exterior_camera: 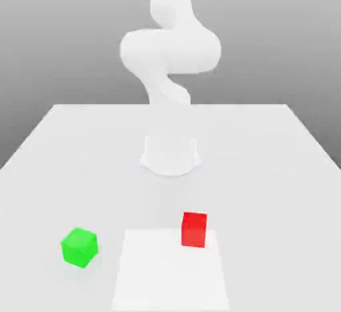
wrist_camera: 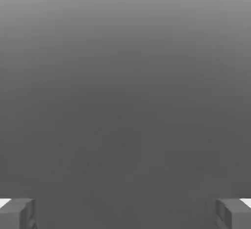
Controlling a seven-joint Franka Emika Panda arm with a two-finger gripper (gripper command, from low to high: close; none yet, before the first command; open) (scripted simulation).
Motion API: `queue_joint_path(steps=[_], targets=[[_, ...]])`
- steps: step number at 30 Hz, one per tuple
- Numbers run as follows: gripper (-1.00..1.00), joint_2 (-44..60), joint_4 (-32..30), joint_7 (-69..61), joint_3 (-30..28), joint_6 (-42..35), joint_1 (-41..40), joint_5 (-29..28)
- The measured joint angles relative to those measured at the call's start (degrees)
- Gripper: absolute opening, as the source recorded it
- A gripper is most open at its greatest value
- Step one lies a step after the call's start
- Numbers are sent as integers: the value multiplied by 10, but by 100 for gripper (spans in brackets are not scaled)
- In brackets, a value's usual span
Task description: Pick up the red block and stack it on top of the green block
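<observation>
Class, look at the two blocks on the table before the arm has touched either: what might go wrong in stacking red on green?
1. The green block sits turned relative to the red block, so faces may misalign and the stack could slip.
2. The gripper is open and holds nothing; an off-centre grasp might nudge the red block away.
3. The blocks lie apart, so the carry leaves room for a drop.

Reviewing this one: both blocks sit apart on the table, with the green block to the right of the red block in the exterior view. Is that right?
Not quite. In the exterior view the green block is to the left of the red block, not the right. The rest holds: both sit apart on the table.
</observation>
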Motion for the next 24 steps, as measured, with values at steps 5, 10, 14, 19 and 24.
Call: queue_joint_path(steps=[5,10,14,19,24], targets=[[0,81,-74,-147,-48,61,57,-5],[0,160,-145,-288,-86,120,109,-11],[0,223,-203,-396,-112,168,150,-20],[0,299,-274,-530,-131,227,188,-33],[0,366,-322,-627,-137,280,208,-43]])
